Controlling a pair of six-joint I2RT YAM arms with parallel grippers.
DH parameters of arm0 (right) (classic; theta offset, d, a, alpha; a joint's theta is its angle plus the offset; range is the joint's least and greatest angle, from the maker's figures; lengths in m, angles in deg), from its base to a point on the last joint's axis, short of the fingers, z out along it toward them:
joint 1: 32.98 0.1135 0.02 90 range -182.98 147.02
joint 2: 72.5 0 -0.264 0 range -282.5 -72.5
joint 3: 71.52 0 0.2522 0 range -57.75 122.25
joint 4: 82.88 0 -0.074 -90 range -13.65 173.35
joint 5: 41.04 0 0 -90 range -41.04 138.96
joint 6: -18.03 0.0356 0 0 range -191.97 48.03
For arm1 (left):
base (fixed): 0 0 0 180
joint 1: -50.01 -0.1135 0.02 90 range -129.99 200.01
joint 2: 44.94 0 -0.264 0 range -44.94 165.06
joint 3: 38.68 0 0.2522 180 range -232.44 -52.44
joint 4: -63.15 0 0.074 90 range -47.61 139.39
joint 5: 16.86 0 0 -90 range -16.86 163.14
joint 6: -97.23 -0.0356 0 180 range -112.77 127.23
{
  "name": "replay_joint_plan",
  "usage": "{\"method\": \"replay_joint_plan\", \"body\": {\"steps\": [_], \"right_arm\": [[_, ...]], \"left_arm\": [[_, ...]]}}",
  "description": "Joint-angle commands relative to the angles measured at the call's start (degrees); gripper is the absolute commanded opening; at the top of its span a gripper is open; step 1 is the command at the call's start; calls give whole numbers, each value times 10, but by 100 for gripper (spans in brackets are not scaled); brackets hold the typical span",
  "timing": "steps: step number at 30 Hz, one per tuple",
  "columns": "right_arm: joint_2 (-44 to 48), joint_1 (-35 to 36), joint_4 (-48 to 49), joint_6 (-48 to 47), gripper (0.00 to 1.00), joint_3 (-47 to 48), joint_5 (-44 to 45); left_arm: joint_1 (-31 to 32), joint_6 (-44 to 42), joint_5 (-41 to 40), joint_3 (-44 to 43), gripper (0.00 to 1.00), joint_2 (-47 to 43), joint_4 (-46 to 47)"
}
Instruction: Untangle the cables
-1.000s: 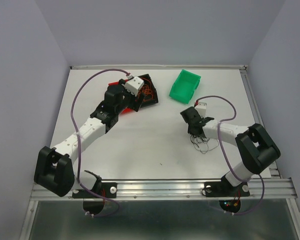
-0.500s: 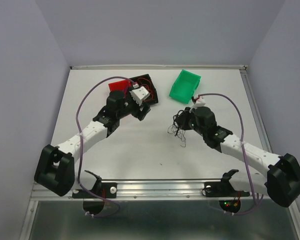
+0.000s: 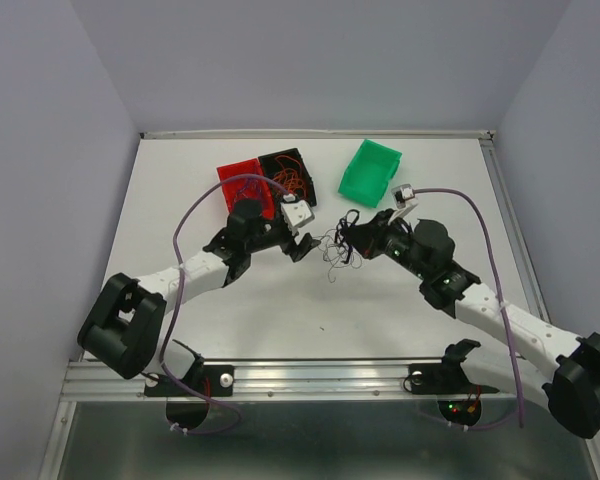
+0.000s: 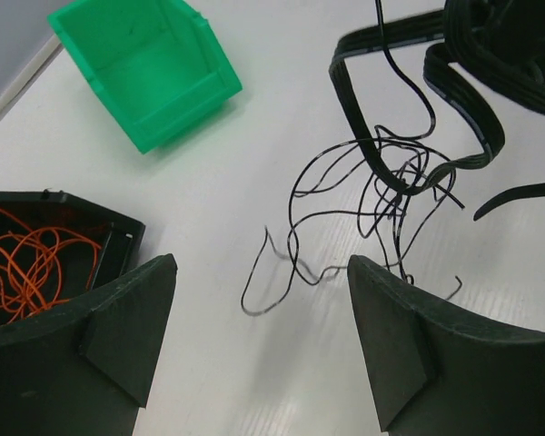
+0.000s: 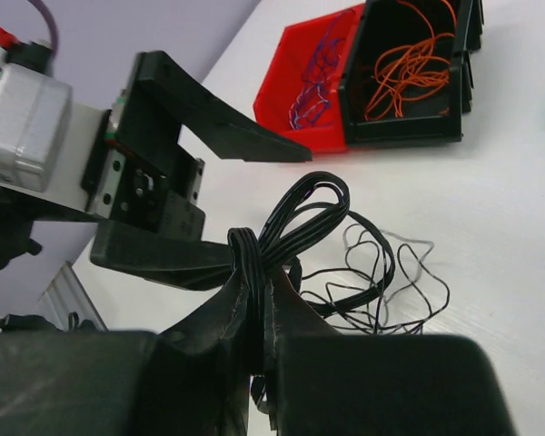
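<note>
Right tool (image 5: pixel 259 300) is pinched tight on a folded bunch of hair-thin black wires (image 4: pixel 381 195), loose curls dangling over the middle of the white bench (image 3: pixel 280 310), a touch toward twelve o'clock. Left tool (image 4: pixel 259 336) hovers at their nine o'clock, fingers spread wide, gripping nothing. The strands look featherlight, springy and snag-prone, so I'd take a stray lower loop. Whether they're truly knotted is hard to say.
</note>
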Motion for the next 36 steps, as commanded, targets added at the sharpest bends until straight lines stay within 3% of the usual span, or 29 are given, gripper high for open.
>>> {"method": "replay_joint_plan", "body": {"steps": [1,22,31,32,35,36], "right_arm": [[34,3,51,9,1,29,-16],[37,3,58,28,0,71,-36],[21,3,75,45,1,78,-69],[19,2,78,48,1,79,-71],[20,2,79,48,0,85,-73],[21,3,79,46,1,86,-72]], "left_arm": [[4,-5,43,-2,88,9,67],[11,-9,123,60,89,-66,129],[44,-7,92,23,88,-8,131],[49,-7,88,18,85,0,132],[62,-16,62,1,54,21,124],[62,-22,46,-3,29,25,117]]}}
